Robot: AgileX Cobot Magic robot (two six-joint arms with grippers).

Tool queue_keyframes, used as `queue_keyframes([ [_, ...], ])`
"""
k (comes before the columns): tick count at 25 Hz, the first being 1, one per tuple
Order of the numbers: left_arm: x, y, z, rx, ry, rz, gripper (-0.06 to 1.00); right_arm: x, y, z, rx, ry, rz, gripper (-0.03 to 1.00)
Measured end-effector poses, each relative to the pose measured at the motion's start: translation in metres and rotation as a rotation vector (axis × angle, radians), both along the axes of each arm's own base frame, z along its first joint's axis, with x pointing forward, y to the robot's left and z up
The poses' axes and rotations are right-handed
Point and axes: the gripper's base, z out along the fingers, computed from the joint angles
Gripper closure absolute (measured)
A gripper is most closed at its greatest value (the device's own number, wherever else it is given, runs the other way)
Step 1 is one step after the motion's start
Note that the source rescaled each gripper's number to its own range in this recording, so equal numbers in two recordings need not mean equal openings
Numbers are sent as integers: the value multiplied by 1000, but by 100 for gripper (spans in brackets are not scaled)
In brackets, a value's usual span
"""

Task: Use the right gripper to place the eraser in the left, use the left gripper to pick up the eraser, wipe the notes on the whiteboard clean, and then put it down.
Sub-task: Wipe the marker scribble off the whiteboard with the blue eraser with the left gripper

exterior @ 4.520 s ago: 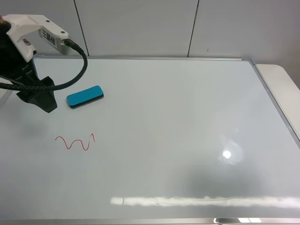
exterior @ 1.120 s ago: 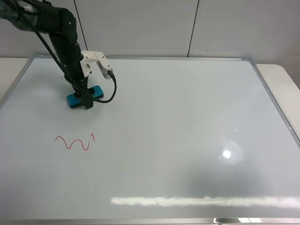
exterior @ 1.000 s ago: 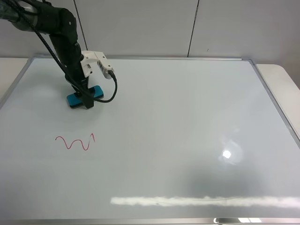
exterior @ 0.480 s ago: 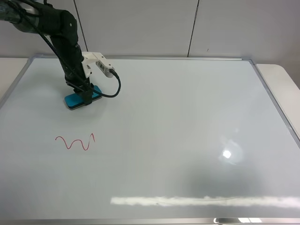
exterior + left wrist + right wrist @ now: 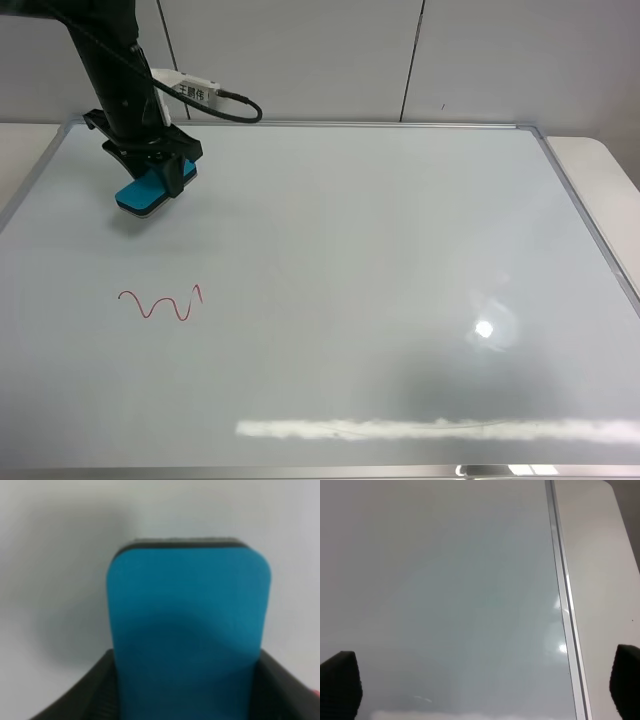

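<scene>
One eraser (image 5: 138,196), clamped in left claw (image 5: 152,178), hangs just above whiteboard (image 5: 380,280) toward 10 o'clock. Red notes (image 5: 160,303) sit at its 6 o'clock, untouched. Left wrist: black fingers (image 5: 87,695) grip both eraser sides. Right wrist: right claw (image 5: 484,680) apart, empty, over board edge. Pickup looks done; next, lower onto notes and wipe.

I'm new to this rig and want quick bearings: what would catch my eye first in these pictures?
The turquoise eraser stands out first, clamped in the left end effector over the far-left part of the whiteboard. Nearer the camera on that same side sits the red squiggle, not yet wiped.
</scene>
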Motion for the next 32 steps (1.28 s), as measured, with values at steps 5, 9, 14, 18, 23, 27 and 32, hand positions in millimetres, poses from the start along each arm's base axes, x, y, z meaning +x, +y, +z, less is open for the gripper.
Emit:
queue_keyframes([
  [5, -35, 5, 13, -50, -33, 50, 91, 0, 0, 0, 0, 0, 0, -3],
  [9, -72, 13, 20, -71, -52, 98, 91, 0, 0, 0, 0, 0, 0, -3],
  [14, -111, 30, 10, -81, -41, 202, 91, 0, 0, 0, 0, 0, 0, -3],
  [18, -131, 42, -11, -106, -28, 286, 91, 0, 0, 0, 0, 0, 0, -3],
  [23, -145, 46, -36, -125, -45, 328, 91, 0, 0, 0, 0, 0, 0, -3],
  [27, -148, 53, -45, -140, -85, 369, 91, 0, 0, 0, 0, 0, 0, -3],
  [32, -144, 66, -56, -136, -77, 432, 91, 0, 0, 0, 0, 0, 0, -3],
])
